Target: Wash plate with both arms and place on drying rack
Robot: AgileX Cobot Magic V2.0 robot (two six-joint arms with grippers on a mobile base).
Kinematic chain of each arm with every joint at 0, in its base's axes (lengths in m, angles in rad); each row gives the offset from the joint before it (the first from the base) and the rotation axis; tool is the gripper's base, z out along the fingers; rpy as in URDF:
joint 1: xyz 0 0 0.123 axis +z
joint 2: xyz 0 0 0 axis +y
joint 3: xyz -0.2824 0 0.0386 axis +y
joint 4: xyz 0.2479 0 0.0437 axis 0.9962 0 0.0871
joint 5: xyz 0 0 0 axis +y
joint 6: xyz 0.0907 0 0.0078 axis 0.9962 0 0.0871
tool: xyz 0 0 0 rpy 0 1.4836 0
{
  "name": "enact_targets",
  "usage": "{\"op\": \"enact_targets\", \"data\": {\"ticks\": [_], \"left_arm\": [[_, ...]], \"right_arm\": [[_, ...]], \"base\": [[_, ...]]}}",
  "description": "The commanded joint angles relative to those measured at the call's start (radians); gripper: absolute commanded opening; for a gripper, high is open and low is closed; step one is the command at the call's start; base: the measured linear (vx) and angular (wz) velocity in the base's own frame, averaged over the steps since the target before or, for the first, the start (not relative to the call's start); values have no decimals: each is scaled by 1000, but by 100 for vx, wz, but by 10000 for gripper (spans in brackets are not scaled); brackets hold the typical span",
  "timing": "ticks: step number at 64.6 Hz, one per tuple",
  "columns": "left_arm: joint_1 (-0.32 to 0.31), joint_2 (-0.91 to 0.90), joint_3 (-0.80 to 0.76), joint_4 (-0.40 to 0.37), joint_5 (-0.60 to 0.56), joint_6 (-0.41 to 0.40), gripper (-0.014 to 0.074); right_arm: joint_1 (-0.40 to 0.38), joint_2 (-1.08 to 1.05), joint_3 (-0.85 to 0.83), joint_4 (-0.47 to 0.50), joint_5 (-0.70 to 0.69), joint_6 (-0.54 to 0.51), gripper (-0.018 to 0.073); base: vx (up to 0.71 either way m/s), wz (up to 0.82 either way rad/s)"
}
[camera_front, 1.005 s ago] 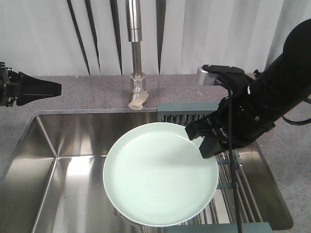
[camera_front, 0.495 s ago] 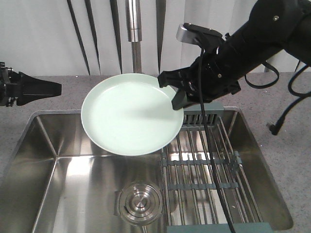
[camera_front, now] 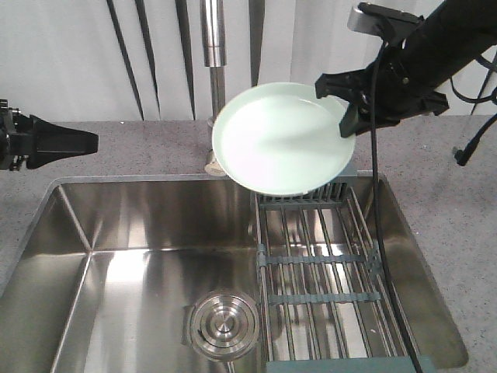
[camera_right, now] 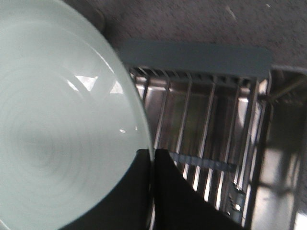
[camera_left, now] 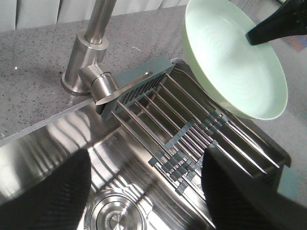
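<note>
Glossy mint plate [camera_front: 281,140], tilted, airborne.
Right gripper [camera_front: 345,116] clamps its rim; faucet [camera_front: 213,47] behind, drying rack [camera_front: 318,256] below in sink [camera_front: 116,233]; left gripper [camera_left: 146,165] spread apart.

hidden: foot of tap [camera_front: 213,47] mostly behind plate [camera_front: 283,140] | cut off: plate, right wrist view; drying rack [camera_front: 318,259] near end | blurred: plate middle

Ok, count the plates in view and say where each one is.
1. The plate is held in the air by the right gripper, tilted, above the back end of the drying rack, near the faucet. No other shows in the sink or on the rack.
</note>
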State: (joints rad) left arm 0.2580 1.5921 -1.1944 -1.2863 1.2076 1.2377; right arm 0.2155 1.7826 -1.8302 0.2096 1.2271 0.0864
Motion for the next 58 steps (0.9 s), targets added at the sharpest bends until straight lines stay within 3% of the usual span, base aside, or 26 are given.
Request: {"op": "enact_targets", "data": {"ticks": [1, 14, 23, 30, 46, 58], "left_arm": [[1, -42, -21, -80, 43, 3, 471], [1, -42, -21, -80, 43, 3, 471], [1, -42, -21, -80, 43, 3, 471], [1, -42, -21, -80, 43, 3, 471], [1, -42, -21, -80, 43, 3, 471], [1, -42, -21, -80, 43, 3, 471]], "right_arm": [[-1, -68, -24, 6, 60, -17, -10], [95, -104, -4, 109, 59, -80, -10], [212, -78, -5, 89, 58, -86, -10], [252, -44, -5, 83, 25, -73, -10], [204, -23, -5, 58, -226, -41, -10], [108, -23, -5, 57, -271, -34, -10]], "base": [[0, 0], [0, 0], [0, 0], [0, 0], [0, 0], [0, 0]]}}
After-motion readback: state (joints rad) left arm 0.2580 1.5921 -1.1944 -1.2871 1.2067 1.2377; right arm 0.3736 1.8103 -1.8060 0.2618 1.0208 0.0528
